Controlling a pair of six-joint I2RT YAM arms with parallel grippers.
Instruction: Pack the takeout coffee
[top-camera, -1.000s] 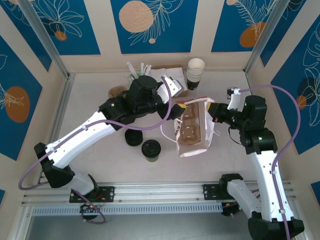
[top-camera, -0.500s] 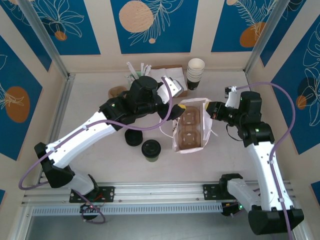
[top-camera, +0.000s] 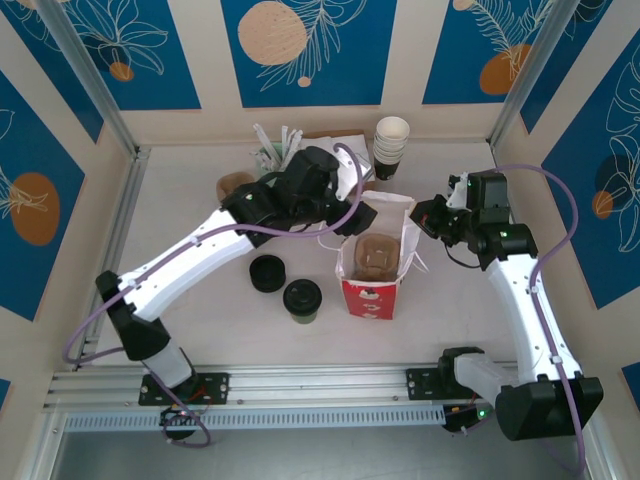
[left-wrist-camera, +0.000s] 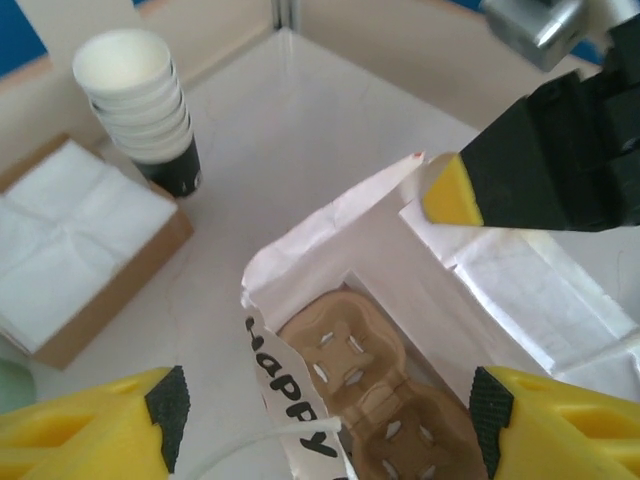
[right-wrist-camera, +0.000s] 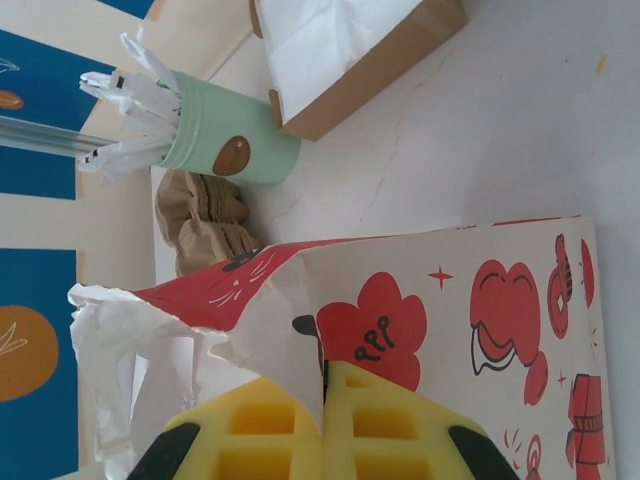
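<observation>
The takeout coffee (top-camera: 302, 298), a dark cup under a black lid, stands on the table left of the paper bag (top-camera: 368, 297). That red-and-white bag (left-wrist-camera: 330, 225) stands upright and open, with a brown cup carrier (left-wrist-camera: 385, 400) inside. My right gripper (right-wrist-camera: 322, 425) is shut on the bag's (right-wrist-camera: 450, 300) far right rim and shows there from above (top-camera: 427, 217). My left gripper (left-wrist-camera: 330, 425) hangs open over the bag's mouth. The bag's left wall and string handle lie between its fingers, ungripped.
A low stack of black lids (top-camera: 267, 272) sits next to the coffee. At the back stand stacked lidless cups (top-camera: 391, 145), a napkin box (left-wrist-camera: 70, 240), a green cup of stirrers (right-wrist-camera: 225, 150) and brown carriers (right-wrist-camera: 205, 220).
The bag has gone from lying tilted to standing upright, lowered by my right gripper on its rim. My left arm has come down slightly over the bag's opening.
</observation>
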